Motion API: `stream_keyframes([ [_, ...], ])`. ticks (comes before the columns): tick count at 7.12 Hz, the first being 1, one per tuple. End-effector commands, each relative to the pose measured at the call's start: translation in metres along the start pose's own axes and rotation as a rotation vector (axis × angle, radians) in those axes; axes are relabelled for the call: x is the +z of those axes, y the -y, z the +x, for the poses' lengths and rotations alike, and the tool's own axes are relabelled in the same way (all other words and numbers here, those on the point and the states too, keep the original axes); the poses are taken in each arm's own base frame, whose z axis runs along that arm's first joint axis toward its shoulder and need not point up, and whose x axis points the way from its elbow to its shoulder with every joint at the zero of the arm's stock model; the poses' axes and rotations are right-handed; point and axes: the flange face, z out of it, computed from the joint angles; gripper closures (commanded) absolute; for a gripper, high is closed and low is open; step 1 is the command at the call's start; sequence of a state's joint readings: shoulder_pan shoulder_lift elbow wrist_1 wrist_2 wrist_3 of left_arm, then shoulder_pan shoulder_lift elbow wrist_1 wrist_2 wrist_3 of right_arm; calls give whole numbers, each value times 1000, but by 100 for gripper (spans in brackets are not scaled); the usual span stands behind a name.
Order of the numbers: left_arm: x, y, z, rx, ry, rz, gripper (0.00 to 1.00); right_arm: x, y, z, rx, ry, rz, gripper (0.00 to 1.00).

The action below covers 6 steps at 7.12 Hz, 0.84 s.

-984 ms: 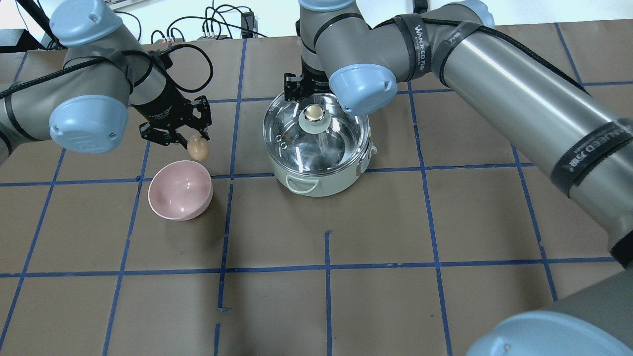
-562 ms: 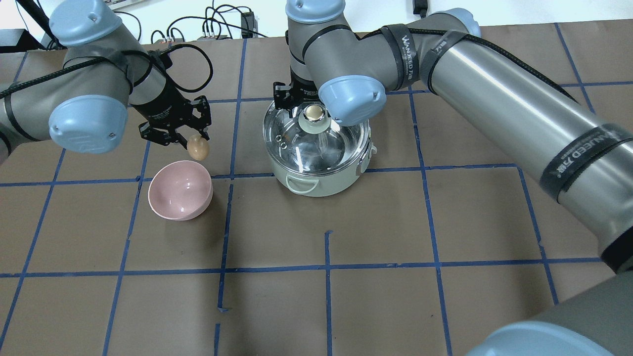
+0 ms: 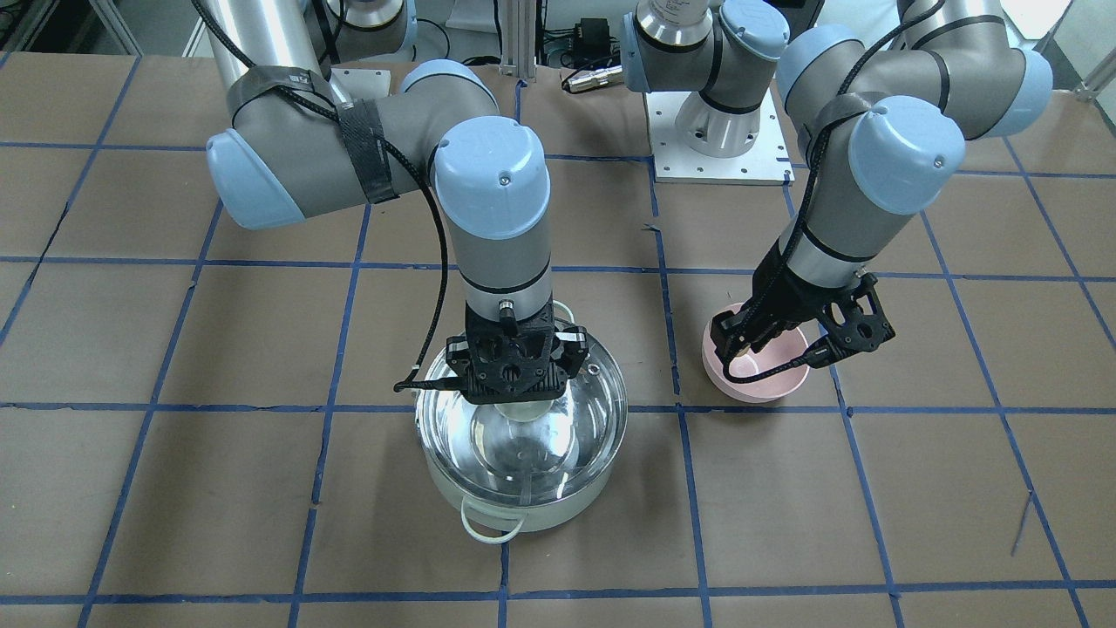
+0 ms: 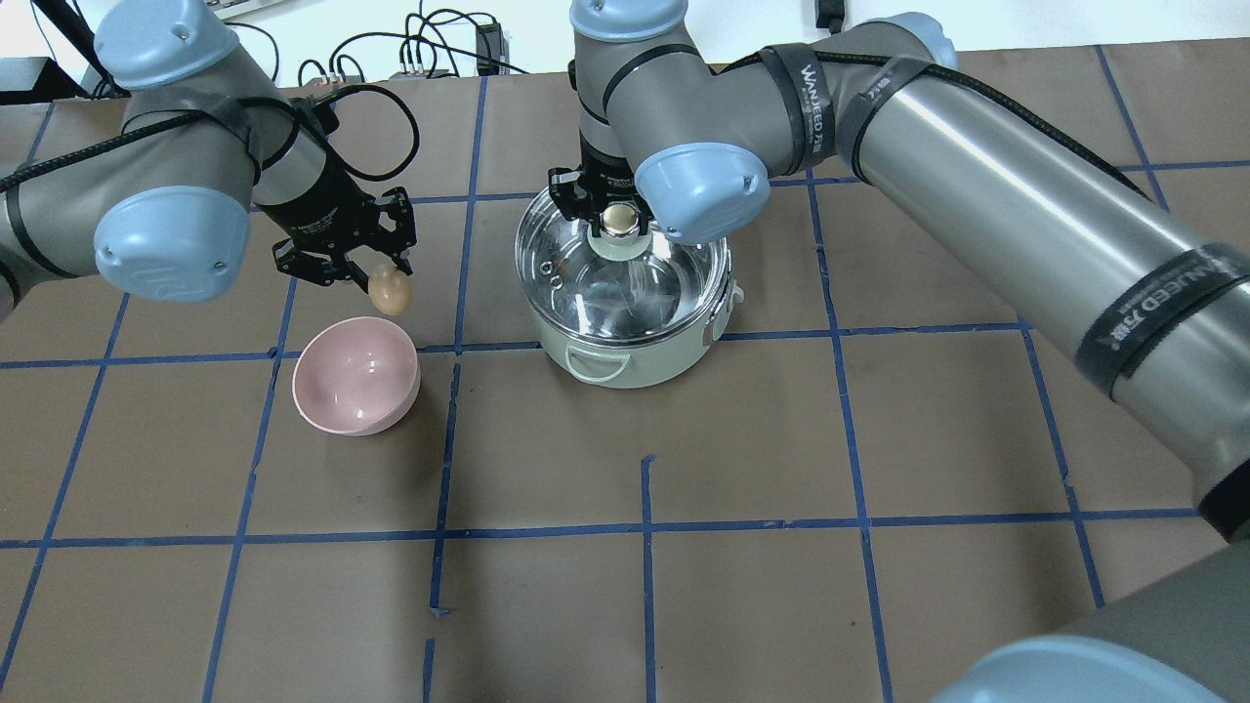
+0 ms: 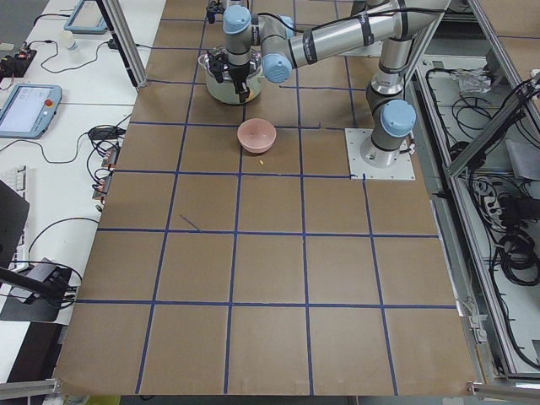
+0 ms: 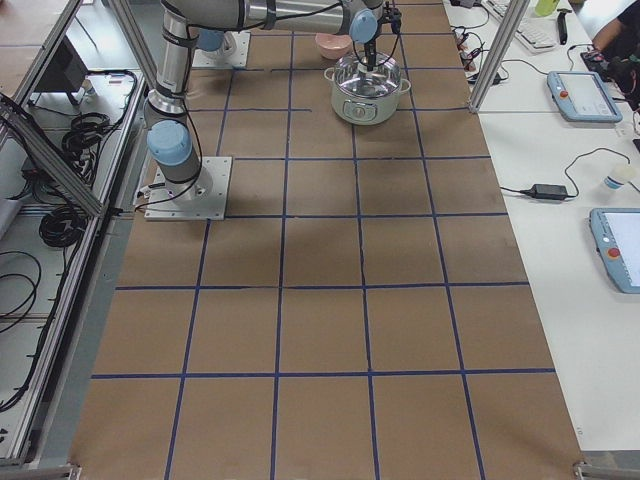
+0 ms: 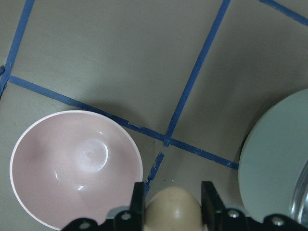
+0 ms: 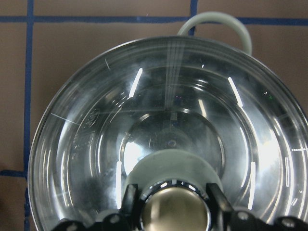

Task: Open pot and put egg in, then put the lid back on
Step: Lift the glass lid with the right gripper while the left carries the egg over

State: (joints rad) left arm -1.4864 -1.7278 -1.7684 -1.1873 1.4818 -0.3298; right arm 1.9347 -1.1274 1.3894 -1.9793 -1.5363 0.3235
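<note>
Glass dome lid (image 4: 598, 288), seemingly smooth egg (image 4: 391, 291)

Watching the overhead feed: the lid (image 4: 610, 288) sat on the pot (image 4: 640, 359), which stood out on the table (image 4: 781, 439), away from the robot. The bowl (image 4: 356, 376) lay to the pot's left, a little nearer the robot and apart from it. The egg (image 4: 390, 291) hung in the left gripper (image 7: 172, 202) above the table, between bowl and pot, just past the bowl's rim. The right gripper (image 8: 172, 199) stood over the lid, its fingers (image 8: 128, 201) against either side of the knob (image 4: 617, 223).

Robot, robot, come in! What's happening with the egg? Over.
Left gripper shut on the egg, near the pink bowl. Right gripper clamping the lid knob. Lid on the pot, blocking the way.
</note>
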Motion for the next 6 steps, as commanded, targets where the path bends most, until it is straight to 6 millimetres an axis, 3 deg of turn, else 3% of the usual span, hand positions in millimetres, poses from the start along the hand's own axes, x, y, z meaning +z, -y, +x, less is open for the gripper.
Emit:
stream_keyframes([
  [1, -6, -1, 1, 2, -3, 10, 93, -53, -1, 35, 13, -10, -5, 94],
  [3, -8, -3, 8, 13, 1, 15, 93, -117, -7, 105, 99, 23, -13, 94],
  [4, -16, -13, 30, 64, -7, 36, 93, -145, -14, 146, 105, 4, -33, 94],
  [5, -27, -27, 70, 144, -18, 58, 93, -158, -19, 191, 106, -17, -72, 94],
  [6, -28, -31, 100, 201, -26, 78, 93, -160, -27, 210, 113, -27, -91, 93],
])
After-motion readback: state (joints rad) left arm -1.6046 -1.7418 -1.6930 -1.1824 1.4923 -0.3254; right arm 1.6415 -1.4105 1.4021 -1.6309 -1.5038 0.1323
